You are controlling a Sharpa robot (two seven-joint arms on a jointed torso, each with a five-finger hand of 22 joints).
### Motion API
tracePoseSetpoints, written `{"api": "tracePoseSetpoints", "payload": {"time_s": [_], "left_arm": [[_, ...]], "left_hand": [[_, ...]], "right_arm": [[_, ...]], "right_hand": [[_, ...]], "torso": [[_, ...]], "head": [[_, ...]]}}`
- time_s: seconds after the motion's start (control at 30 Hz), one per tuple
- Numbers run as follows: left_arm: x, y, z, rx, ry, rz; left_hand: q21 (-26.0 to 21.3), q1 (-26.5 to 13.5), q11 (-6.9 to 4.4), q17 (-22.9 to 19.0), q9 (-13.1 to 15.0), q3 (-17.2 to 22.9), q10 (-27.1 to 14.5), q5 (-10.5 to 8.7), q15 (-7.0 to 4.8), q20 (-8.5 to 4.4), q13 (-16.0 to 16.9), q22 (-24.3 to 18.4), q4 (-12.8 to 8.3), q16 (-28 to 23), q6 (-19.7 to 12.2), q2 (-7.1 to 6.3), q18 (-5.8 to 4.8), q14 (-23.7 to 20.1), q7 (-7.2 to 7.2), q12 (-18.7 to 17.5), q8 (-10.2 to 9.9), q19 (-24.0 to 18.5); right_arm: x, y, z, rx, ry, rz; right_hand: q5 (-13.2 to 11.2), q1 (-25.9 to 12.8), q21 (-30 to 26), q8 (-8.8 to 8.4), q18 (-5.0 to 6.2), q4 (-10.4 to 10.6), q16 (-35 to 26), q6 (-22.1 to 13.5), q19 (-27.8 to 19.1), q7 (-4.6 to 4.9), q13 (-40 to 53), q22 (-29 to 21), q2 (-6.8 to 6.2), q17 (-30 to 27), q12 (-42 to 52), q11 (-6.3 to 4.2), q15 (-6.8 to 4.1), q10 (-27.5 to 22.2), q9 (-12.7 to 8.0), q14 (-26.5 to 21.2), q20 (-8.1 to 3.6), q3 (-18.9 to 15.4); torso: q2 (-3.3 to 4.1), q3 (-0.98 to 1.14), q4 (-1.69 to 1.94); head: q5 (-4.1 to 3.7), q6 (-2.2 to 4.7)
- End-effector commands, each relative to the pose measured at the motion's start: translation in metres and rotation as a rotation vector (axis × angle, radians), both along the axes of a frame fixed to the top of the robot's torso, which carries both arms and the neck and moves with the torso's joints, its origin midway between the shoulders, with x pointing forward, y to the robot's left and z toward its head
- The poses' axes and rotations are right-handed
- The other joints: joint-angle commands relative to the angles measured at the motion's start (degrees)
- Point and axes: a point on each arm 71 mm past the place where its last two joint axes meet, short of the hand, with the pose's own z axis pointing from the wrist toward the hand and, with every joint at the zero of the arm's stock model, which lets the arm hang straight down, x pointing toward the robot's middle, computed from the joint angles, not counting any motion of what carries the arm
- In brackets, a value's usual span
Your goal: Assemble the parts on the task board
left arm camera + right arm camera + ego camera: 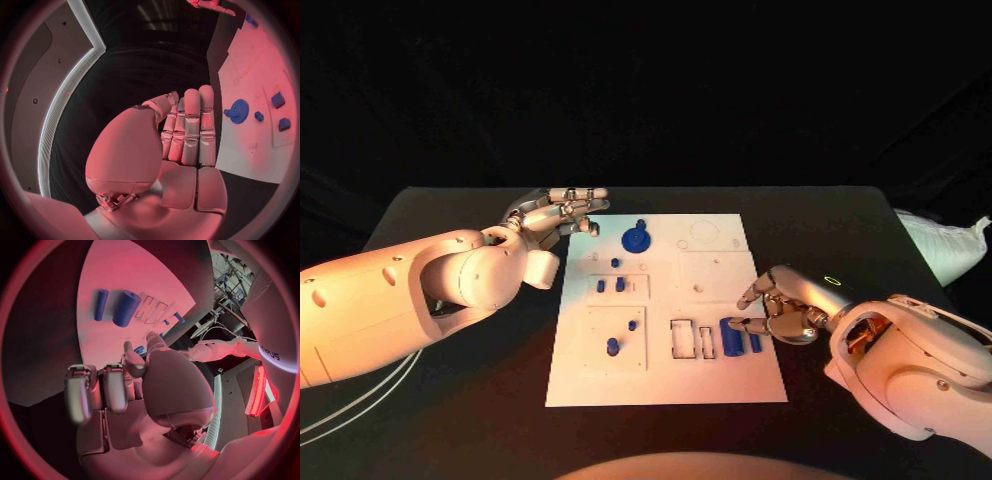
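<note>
Head camera looks forward and down at the task board (661, 385) at a slant. Each wrist camera sits close behind its own hand, facing across the table; all three share the board.

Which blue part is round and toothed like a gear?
The blue gear at the board's far left, near the left hand; the other parts are plain pegs and cylinders.

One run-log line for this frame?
left hand: open, at task board corner | right hand: open, beside blue cylinder
</note>
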Motion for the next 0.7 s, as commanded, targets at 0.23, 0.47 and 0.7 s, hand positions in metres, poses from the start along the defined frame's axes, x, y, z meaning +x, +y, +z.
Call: {"api": "tracePoseSetpoints", "payload": {"time_s": [0.23, 0.47, 0.7], "left_arm": [[-0.002, -0.001, -0.001, -0.014, 0.001, -0.019], [-0.002, -0.001, -0.001, -0.014, 0.002, -0.02], [-0.002, -0.001, -0.001, -0.014, 0.003, -0.021]], "left_hand": [[-0.2, -0.3, 0.05, -0.1, -0.1, -0.4, -0.6, 0.25, -0.15, -0.22, -0.1, -0.1, 0.0, 0.4, 0.2, 0.4, 0.66, -0.1, 0.04, 0.2, 0.4, -0.1], [-0.2, -0.3, 0.05, -0.1, -0.1, -0.4, -0.6, 0.25, -0.15, -0.22, -0.1, -0.1, 0.0, 0.4, 0.2, 0.4, 0.66, -0.1, 0.04, 0.2, 0.4, -0.1], [-0.2, -0.3, 0.05, -0.1, -0.1, -0.4, -0.6, 0.25, -0.15, -0.22, -0.1, -0.1, 0.0, 0.4, 0.2, 0.4, 0.66, -0.1, 0.04, 0.2, 0.4, -0.1]], "right_arm": [[-0.004, 0.0, -0.019, -0.124, 0.075, -0.069], [-0.003, 0.005, -0.026, -0.146, 0.085, -0.072], [-0.002, 0.01, -0.032, -0.162, 0.099, -0.067]], "right_hand": [[0.3, -1.6, 0.6, 1.4, -0.97, 0.2, 0.9, 0.0, 1.9, -0.11, 5.2, 9.4, 1.07, 1.2, 3.6, 0.01, -0.54, -0.1, 1.9, 3.5, -0.17, -2.8], [0.4, -2.0, 0.7, 1.51, -1.01, 0.2, 1.0, -0.2, 2.0, -0.07, 5.6, 9.5, 1.36, 1.4, 3.7, 0.06, -0.49, -0.2, 2.2, 3.5, -0.14, -3.3], [0.4, -2.4, 0.7, 1.69, -1.02, 0.2, 1.0, -0.4, 2.0, -0.07, 6.0, 9.6, 1.49, 1.4, 3.7, 0.07, -0.47, -0.3, 2.6, 3.5, -0.11, -3.9]], "torso": [[0.04, -0.04, 0.03], [0.04, -0.06, -0.01], [0.0, -0.07, -0.02]], "head": [[-0.41, 0.02], [-0.21, 0.02], [-0.09, -0.1]]}}
